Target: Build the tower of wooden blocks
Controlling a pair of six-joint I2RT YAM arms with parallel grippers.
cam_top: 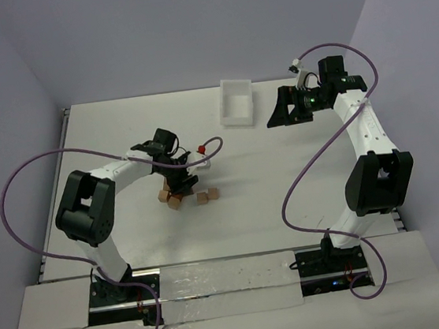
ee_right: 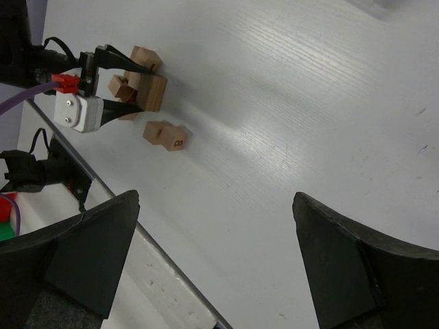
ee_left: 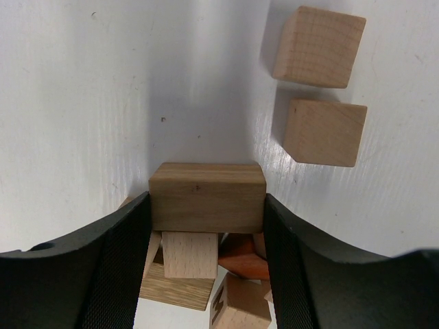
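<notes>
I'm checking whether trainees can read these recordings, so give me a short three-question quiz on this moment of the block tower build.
1. True or false: the left gripper is shut on a tan rectangular wooden block.
2. The right gripper is: A) open and empty, B) holding a cube, C) shut with nothing in it.
3. In the left wrist view, how many loose light wooden cubes lie on the white table beyond the held block?
Key: 1 true; 2 A; 3 two.
</notes>
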